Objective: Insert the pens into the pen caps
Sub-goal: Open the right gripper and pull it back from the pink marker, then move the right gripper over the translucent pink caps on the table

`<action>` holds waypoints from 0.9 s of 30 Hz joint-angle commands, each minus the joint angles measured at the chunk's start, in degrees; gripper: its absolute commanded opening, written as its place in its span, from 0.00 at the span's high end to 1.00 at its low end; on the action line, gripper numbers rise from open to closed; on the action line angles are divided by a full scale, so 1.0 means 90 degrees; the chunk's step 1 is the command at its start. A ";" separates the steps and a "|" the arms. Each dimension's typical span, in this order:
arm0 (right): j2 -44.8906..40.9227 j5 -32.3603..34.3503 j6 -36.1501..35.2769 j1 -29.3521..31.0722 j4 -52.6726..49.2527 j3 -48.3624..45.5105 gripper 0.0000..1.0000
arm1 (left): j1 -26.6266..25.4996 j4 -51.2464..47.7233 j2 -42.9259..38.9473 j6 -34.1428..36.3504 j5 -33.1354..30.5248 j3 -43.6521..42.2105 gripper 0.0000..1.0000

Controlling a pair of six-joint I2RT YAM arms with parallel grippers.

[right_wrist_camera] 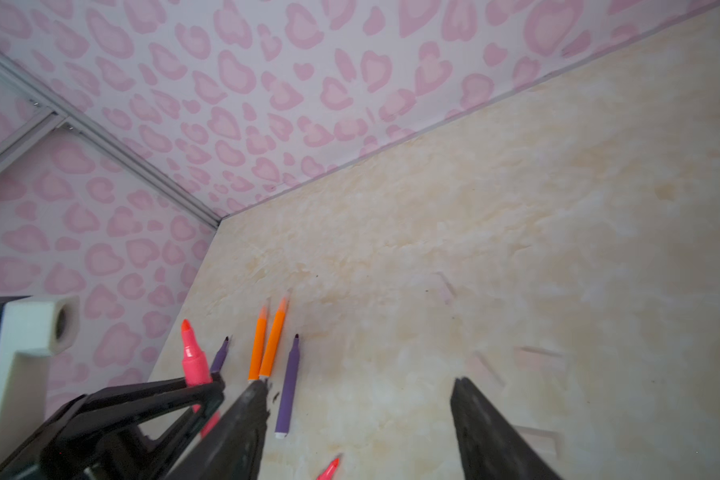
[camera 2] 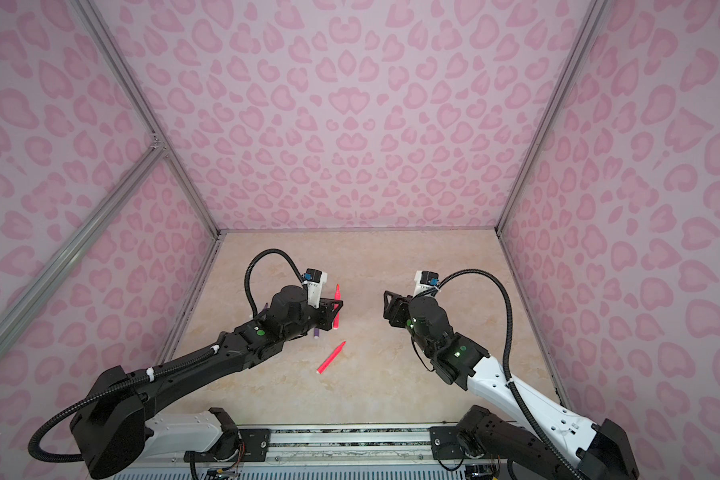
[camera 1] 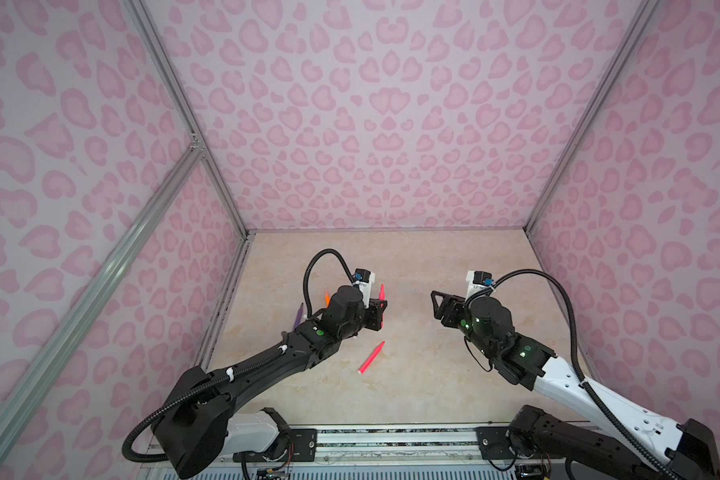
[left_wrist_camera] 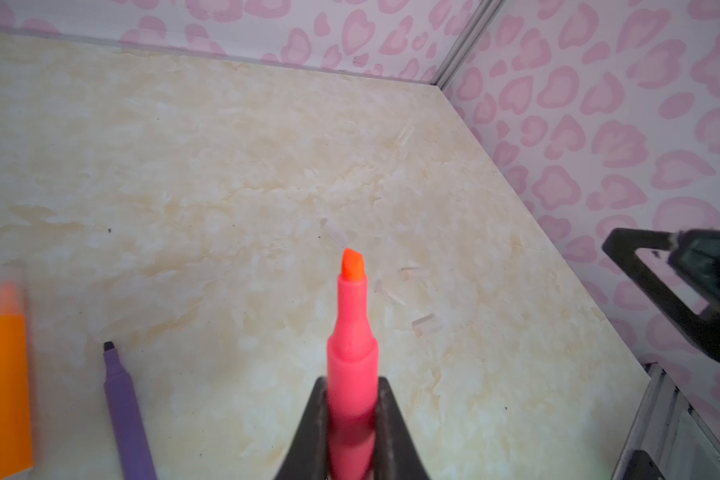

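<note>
- The left gripper [left_wrist_camera: 352, 386] has its fingers [left_wrist_camera: 308, 432] clamped on the barrel of the held pink-red pen [left_wrist_camera: 352, 332]. The pen's bare chisel tip juts well past the fingertips and is clear of the table [left_wrist_camera: 225, 166].
- In both top views this pen runs through the closed left gripper [camera 1: 381, 309], with its tip on the far side of the fingers, pointing away from the robot's base.
- The right gripper [right_wrist_camera: 358, 382] has its fingers [right_wrist_camera: 474, 415] spread wide apart. Nothing is held between them.
- Just past the tip of one right finger, a purple pen [right_wrist_camera: 288, 390] lies flat on the table.
- Next to it, a little farther from that fingertip, two orange pens [right_wrist_camera: 258, 345] lie side by side, touching along their length.
- A second purple pen [right_wrist_camera: 220, 355] lies beyond the orange pair, partly hidden behind the left gripper and the held pen.
- The loose pink-red pen [camera 1: 371, 357] lies flat on the table, nearer the robot's base than either pair of fingers and between the two arms.
- The pen caps [left_wrist_camera: 425, 324] are faint clear tubes scattered on the table ahead of the left fingers. They lie beyond the held pen's tip and apart from one another. The same faint ones show near the right fingers.
</note>
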 commanded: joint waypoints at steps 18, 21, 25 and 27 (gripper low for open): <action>0.3214 -0.1182 -0.1424 -0.0982 -0.1688 0.1528 0.53 | 0.0071 -0.0107 0.0136 -0.0165 -0.0050 0.0061 0.97; 0.3480 -0.1330 -0.1524 -0.0945 -0.1757 0.1649 0.55 | 0.0064 -0.0126 0.0129 -0.0156 -0.0067 0.0071 0.97; 0.3688 -0.1279 -0.1685 -0.0877 -0.1937 0.1724 0.53 | 0.0063 -0.0141 0.0091 -0.0145 -0.0070 0.0075 0.97; 0.3839 -0.1158 -0.1714 -0.0877 -0.2104 0.1801 0.54 | 0.0062 -0.0136 0.0081 -0.0145 -0.0073 0.0067 0.97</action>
